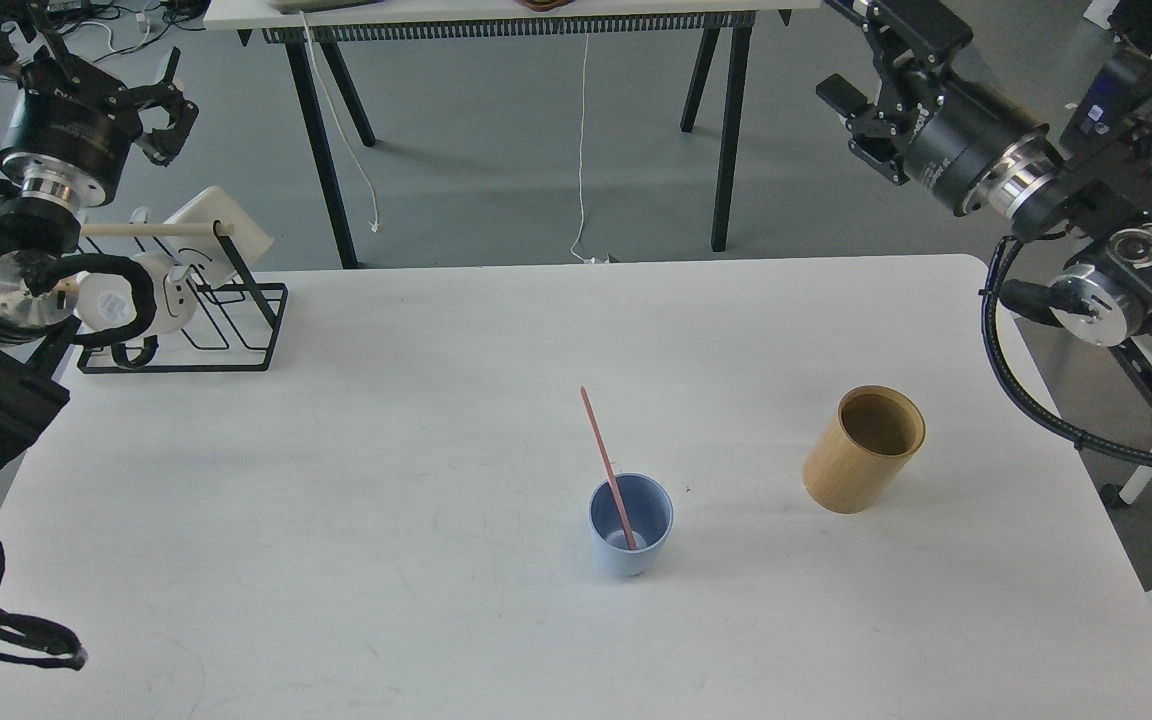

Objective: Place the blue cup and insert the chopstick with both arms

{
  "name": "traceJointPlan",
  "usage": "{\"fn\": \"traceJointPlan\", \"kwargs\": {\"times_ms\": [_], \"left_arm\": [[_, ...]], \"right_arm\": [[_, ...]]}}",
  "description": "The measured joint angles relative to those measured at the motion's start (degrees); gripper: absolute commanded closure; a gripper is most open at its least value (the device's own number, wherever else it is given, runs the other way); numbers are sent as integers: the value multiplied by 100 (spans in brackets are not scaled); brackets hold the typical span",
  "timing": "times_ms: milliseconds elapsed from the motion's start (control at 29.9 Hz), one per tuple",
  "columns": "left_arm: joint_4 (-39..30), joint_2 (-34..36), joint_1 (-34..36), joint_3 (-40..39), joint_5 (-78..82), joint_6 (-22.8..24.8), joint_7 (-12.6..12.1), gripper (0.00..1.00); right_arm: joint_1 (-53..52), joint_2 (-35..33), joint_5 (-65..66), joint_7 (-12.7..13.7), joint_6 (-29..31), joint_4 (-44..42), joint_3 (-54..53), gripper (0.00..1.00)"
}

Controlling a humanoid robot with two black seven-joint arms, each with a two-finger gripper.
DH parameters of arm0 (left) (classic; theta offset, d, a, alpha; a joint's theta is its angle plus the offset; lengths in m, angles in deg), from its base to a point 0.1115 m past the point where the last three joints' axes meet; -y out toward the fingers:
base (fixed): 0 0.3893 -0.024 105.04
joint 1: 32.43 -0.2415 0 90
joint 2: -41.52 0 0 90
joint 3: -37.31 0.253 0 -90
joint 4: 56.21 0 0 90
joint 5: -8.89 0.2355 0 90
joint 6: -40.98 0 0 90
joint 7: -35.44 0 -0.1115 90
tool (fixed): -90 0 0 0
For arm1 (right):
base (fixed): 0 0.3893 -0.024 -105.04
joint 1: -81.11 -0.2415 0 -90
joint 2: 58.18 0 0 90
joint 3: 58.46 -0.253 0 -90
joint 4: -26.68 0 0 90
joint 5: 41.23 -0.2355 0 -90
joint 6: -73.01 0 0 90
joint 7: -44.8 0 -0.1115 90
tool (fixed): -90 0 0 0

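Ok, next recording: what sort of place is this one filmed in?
Most likely a robotics lab or workshop, not a home. A plain white table stands on a grey floor, with a trestle workbench behind it and loose cables hanging down. Only a few staged props sit out.

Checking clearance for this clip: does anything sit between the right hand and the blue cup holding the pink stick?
Nothing visible does. The right hand hangs high beyond the table's far edge; the cup stands in open tabletop, with the wooden holder off to its right, apart.

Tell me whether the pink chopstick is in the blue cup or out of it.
In. The chopstick stands with its lower end inside the upright blue cup, leaning up and left over the rim.
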State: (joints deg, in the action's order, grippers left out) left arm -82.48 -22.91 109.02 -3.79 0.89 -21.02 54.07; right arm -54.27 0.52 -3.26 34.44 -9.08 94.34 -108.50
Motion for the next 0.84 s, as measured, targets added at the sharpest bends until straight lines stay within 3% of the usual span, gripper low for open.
{"fn": "traceJointPlan", "kwargs": {"times_ms": [334,535,836], "left_arm": [[16,-136,19,-17,-54,0,-4,0],[18,-139,32,-20,-373,0,3,0],[18,-140,39,-20,-420,0,53,0]], "right_arm": [[-2,72,-1933,-123,169,-1274,-600,0],[10,533,-2913,-99,754,-2166,-751,0],[-98,1129,-3136,-102,1528,-3182,-1248,0]]}}
